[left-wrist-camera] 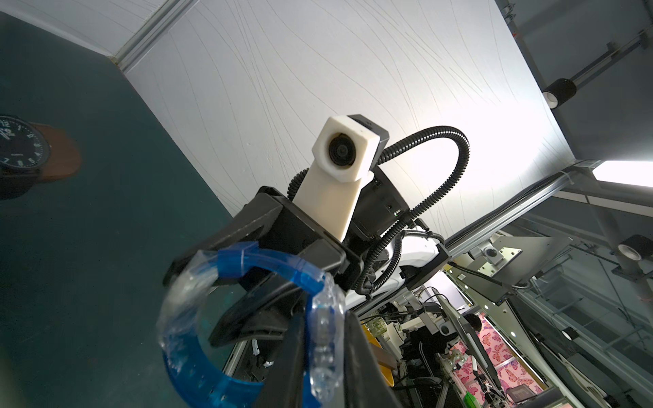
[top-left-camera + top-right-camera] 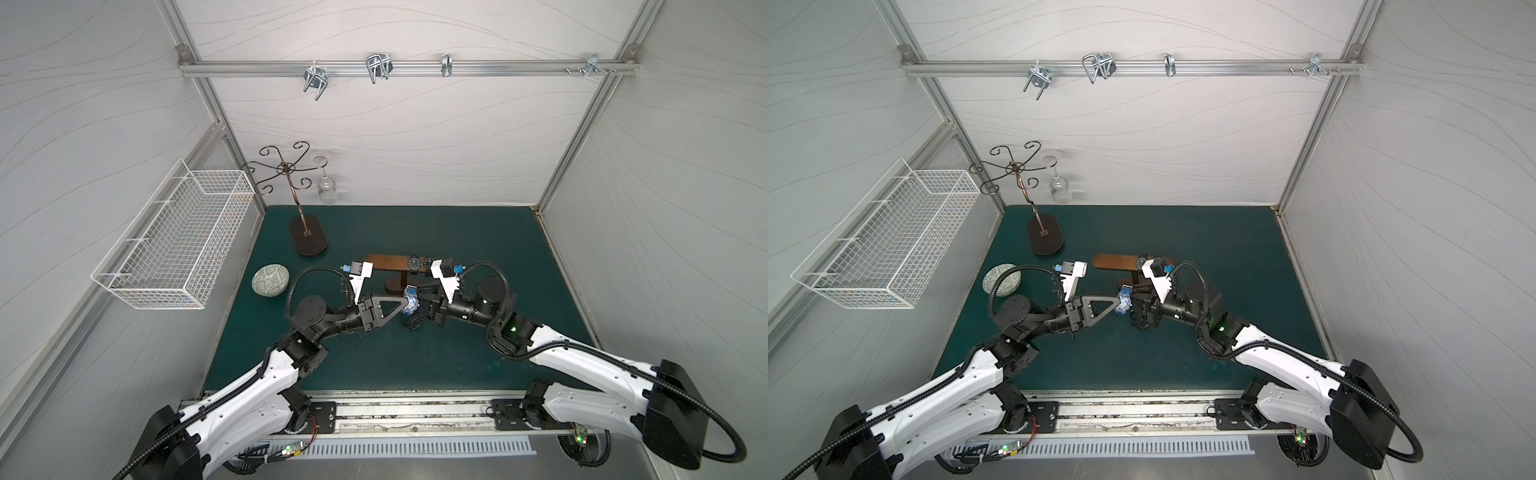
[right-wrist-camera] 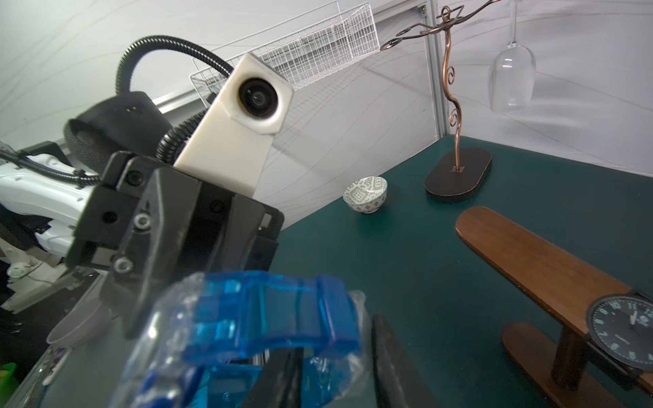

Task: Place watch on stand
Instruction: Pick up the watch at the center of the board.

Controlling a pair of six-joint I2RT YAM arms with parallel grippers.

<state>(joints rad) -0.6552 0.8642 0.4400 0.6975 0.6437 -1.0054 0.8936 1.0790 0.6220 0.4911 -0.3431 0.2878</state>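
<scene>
Blue watch (image 2: 410, 302) — looks light, springy, slick in its wrapper (image 1: 183, 300) — hangs just near of stand (image 2: 390, 262). Left gripper (image 1: 325, 353) clamps strap (image 1: 247, 261); right gripper (image 3: 335, 371) straddles it, grip unclear. Best held by strap.

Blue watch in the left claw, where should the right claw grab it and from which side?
On the blue watch, pinch the free strap arc opposite the left claw, coming from the robot's right with one finger inside the loop. The strap curls into a ring, so its thin wall is probably the best hold.
</scene>
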